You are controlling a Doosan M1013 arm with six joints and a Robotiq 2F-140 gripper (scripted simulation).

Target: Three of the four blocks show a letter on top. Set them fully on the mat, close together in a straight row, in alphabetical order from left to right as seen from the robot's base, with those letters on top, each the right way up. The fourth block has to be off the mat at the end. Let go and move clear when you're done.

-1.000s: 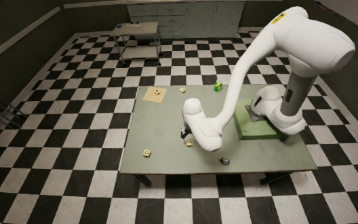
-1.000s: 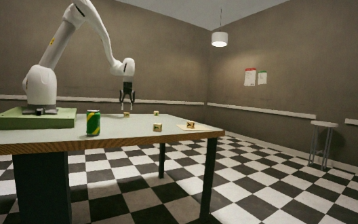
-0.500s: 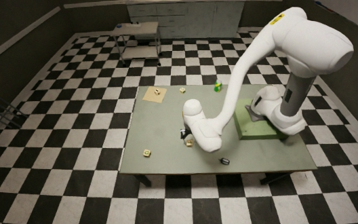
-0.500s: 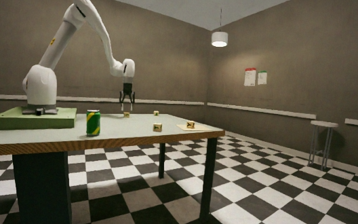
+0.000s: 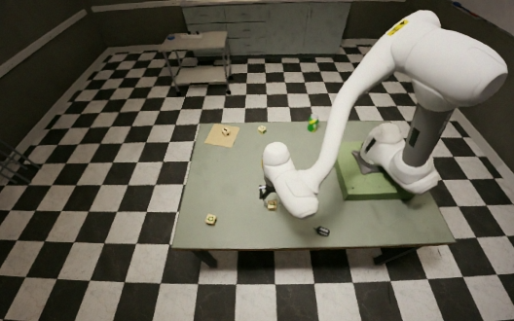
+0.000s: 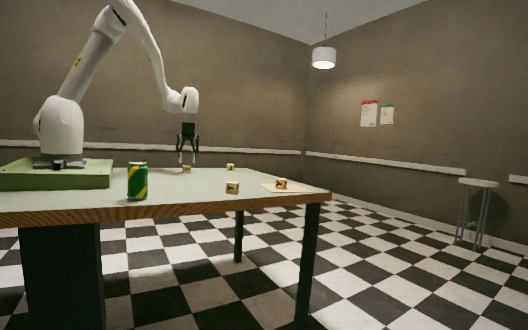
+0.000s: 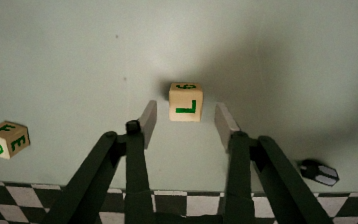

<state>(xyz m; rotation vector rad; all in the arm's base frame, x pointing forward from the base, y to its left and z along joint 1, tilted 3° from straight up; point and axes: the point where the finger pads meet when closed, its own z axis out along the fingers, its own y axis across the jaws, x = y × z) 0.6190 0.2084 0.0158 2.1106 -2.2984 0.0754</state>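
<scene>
Gripper [image 7: 184,122] hangs over the green worktop [image 7: 75,60], fingers half open and gripping nothing, flanking the L block [image 7: 185,102] without touching.

The table [image 5: 234,170] stands on the floor [image 5: 97,195]; the arm's base plate [image 5: 350,190] sits on the table's right part in the top view; a can [image 5: 312,123] stands near the far edge, just left of the base plate; the mat [image 5: 216,138] lies at the far left corner; one block [image 5: 226,130] rests on the mat; a second block [image 5: 262,128] sits right of the mat, off it; a third block [image 5: 272,204] sits near the middle, below the gripper [image 7: 184,120], between its fingers but not touching; a fourth block [image 5: 210,219] lies left of it, nearer the front edge; a small thing [image 5: 322,231] lies right of it by the front edge; a cart [image 5: 195,41] stands behind the table.
</scene>
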